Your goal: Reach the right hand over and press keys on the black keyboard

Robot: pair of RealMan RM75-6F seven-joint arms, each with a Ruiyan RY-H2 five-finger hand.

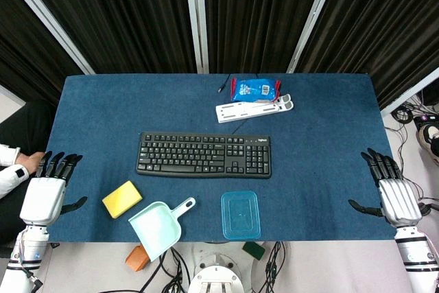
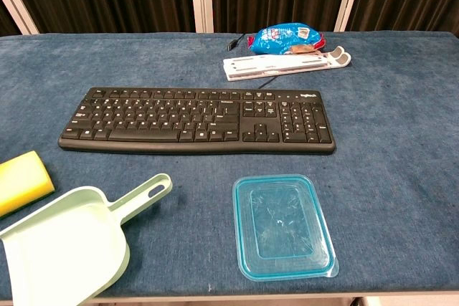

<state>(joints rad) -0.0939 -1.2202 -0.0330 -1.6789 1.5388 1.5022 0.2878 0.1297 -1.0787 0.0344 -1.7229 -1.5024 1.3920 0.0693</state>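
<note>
The black keyboard (image 1: pixel 204 155) (image 2: pixel 198 120) lies flat in the middle of the blue table (image 1: pixel 103 114), its number pad toward the right. My right hand (image 1: pixel 392 187) hovers at the table's right front edge, far to the right of the keyboard, fingers spread and holding nothing. My left hand (image 1: pixel 48 186) sits at the left front edge, fingers apart and empty. Neither hand shows in the chest view.
A yellow sponge (image 1: pixel 122 199) (image 2: pixel 21 181), a pale green dustpan (image 1: pixel 159 223) (image 2: pixel 72 243) and a clear blue-rimmed lid (image 1: pixel 241 215) (image 2: pixel 282 226) lie in front of the keyboard. Behind it are a white stand (image 1: pixel 254 108) (image 2: pixel 283 63) and a blue snack bag (image 1: pixel 255 89) (image 2: pixel 285 38).
</note>
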